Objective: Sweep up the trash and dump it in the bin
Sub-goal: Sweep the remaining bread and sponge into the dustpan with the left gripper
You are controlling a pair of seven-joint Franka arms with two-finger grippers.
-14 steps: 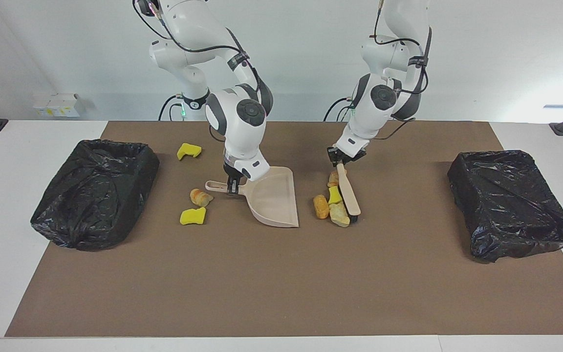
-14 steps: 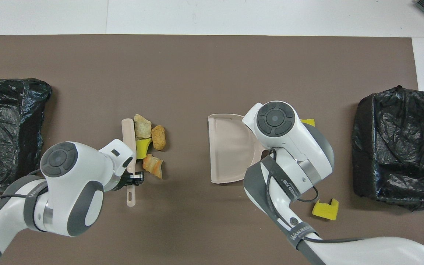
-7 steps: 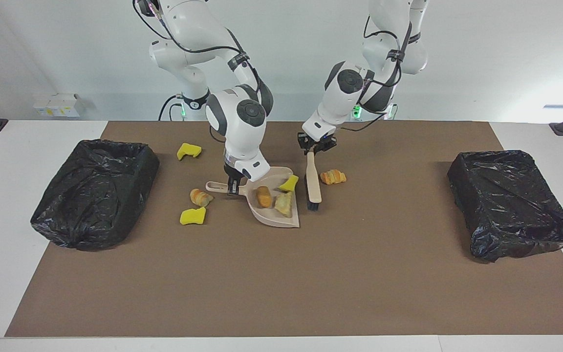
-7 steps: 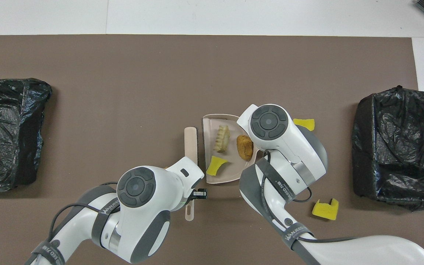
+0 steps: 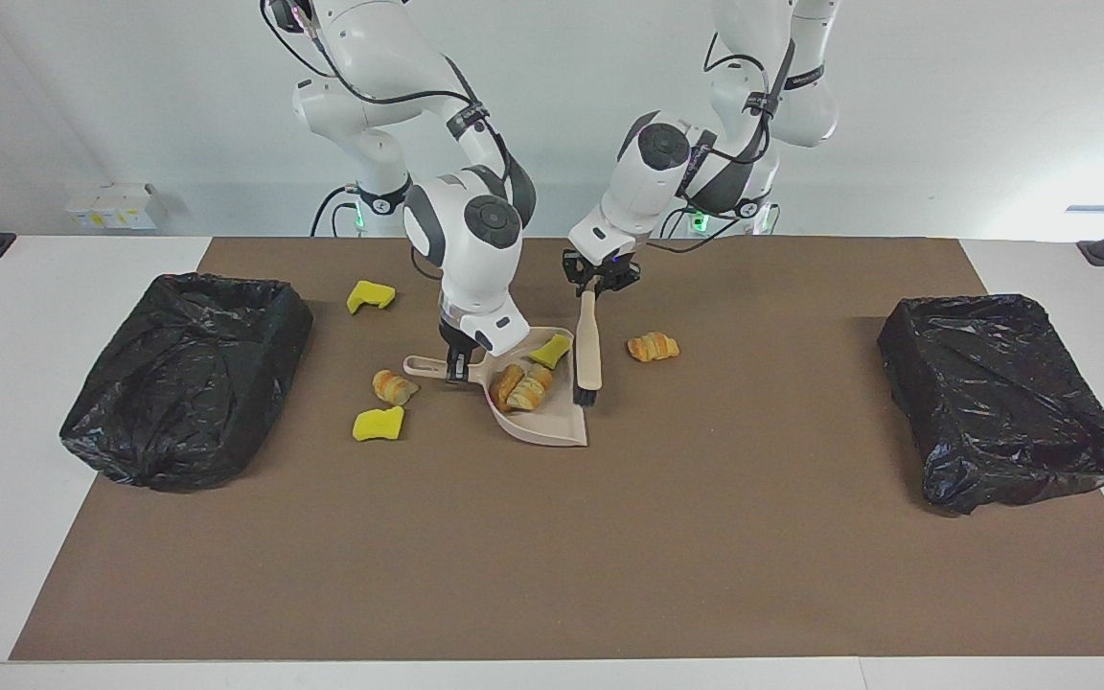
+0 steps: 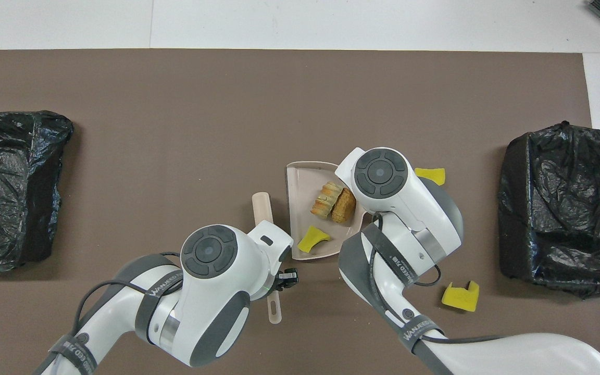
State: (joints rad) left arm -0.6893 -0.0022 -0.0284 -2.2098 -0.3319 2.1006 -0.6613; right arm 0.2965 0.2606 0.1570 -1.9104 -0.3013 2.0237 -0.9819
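Note:
My right gripper (image 5: 457,368) is shut on the handle of the beige dustpan (image 5: 552,422), which lies flat on the brown mat. In the pan are two golden-brown bread chunks (image 5: 521,386) and a yellow sponge piece (image 5: 549,351). My left gripper (image 5: 596,286) is shut on the handle of a beige brush (image 5: 588,347), whose black bristles rest at the pan's open mouth. More trash lies loose: a croissant piece (image 5: 653,346) beside the brush, a bread chunk (image 5: 392,386) and a sponge piece (image 5: 378,423) by the pan's handle, and another sponge piece (image 5: 370,295) nearer the robots.
A black-bagged bin (image 5: 188,374) stands at the right arm's end of the table and another bin (image 5: 1002,398) at the left arm's end. In the overhead view the left arm covers the croissant piece and the right wrist (image 6: 380,172) covers the pan's handle.
My left gripper swept the brush across to the dustpan, pushing two bread chunks and a sponge piece into it. The croissant piece stayed on the mat. The right gripper held still.

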